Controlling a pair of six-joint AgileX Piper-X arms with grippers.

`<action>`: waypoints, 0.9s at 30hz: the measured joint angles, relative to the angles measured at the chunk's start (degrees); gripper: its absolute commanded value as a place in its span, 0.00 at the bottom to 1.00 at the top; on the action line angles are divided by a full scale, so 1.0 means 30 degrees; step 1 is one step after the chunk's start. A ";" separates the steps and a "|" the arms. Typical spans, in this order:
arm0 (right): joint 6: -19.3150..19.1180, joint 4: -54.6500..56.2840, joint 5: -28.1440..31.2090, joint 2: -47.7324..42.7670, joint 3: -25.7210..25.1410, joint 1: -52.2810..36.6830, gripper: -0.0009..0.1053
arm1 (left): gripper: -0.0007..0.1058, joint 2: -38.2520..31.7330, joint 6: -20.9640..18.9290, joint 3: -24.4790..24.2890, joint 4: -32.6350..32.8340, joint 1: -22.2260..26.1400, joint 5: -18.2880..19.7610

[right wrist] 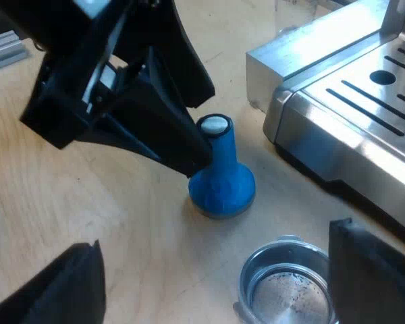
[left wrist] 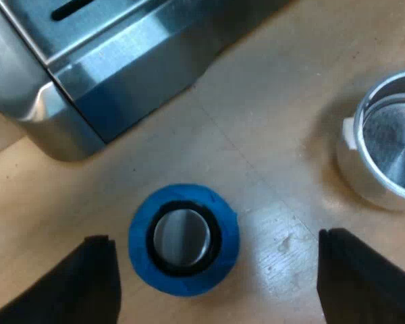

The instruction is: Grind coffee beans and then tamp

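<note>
Fingers (left wrist: 88,283) of my left gripper (left wrist: 214,237) stood spread wide, released, with nothing between them but air and the blue tamper (left wrist: 183,239) below. The tamper stood upright on its broad base on the wooden table (left wrist: 270,135), its round silver cap ringed in black facing up at me. Each of my left fingers was apart from it, one on either side. Near the tamper, a corner of the espresso machine (left wrist: 121,61) rested on the table, its steel tray slotted on top. The metal holder (left wrist: 385,142) lay on the table away from the machine, its round basket open upward.

My right gripper (right wrist: 214,235) was also released, its two fingers far apart and gripping nothing, hanging over the table above the metal holder (right wrist: 287,283). A few dark specks showed on the basket's bottom. Just beyond the holder stood the tamper (right wrist: 221,175), apart from it. My left gripper (right wrist: 121,88) hung low at the tamper, one black finger crossing in front of its neck. The espresso machine (right wrist: 351,115) sat near both, its slotted tray facing up.
</note>
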 measured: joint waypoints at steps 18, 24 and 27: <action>0.0164 0.0000 0.0000 0.0000 0.0000 0.0000 0.65 | 0.60 0.5426 0.0000 -0.1940 0.0922 0.0000 -0.0506; 0.0214 0.0000 0.0000 0.0000 0.0000 0.0000 0.65 | 0.60 0.6122 -0.0016 -0.1940 0.0651 0.0000 -0.0501; 0.0214 0.0000 0.0000 0.0000 0.0000 0.0000 0.65 | 0.60 0.6401 -0.0016 -0.1940 0.0559 0.0000 -0.0501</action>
